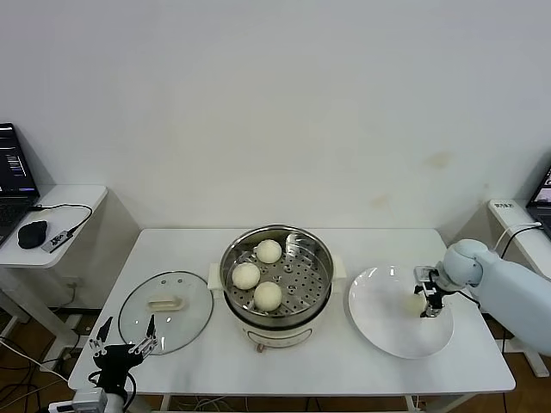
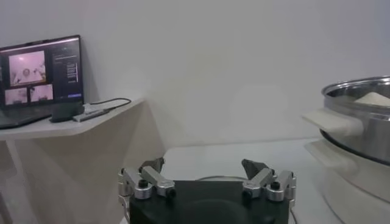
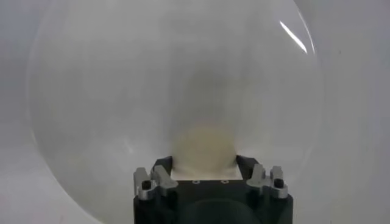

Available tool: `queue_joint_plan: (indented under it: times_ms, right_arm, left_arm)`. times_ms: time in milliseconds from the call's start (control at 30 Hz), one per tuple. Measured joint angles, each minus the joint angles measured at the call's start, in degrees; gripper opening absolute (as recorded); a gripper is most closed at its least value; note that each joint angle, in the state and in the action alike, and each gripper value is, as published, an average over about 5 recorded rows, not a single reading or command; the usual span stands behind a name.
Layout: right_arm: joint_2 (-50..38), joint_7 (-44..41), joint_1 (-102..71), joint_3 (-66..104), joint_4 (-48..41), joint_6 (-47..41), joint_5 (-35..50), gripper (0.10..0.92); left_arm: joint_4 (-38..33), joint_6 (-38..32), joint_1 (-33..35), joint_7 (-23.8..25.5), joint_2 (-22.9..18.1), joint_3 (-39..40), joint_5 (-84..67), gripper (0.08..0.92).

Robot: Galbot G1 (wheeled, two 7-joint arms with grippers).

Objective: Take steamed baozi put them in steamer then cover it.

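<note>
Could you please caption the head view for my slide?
Right gripper reaches the last baozi on the plate; three sit in the steamer.
</note>
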Motion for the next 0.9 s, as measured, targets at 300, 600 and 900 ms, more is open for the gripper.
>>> queue_joint_plan:
  times_ms: [300, 600, 900]
  right_arm:
    - [-1.77, -1.77, 3.2, -2.27, 2.23, -0.92, 1.92, 0.587]
    - [-4.09, -3.32, 14.13, -8.82, 8.06, -3.18, 8.01, 0.569]
    - [-1.6, -2.77, 31.31, -19.41, 13.97, -6.92, 17.5, 0.568]
  left_arm:
    - [-0.26, -0.01, -0.09, -0.02, 0.18, -0.09, 0.01, 0.823]
    - [-0.54, -0.01, -0.52, -0.03, 0.35, 0.35, 0.0, 0.823]
    - [-0.92, 0.04, -0.92, -0.03, 1.09, 0.66, -0.26, 0.823]
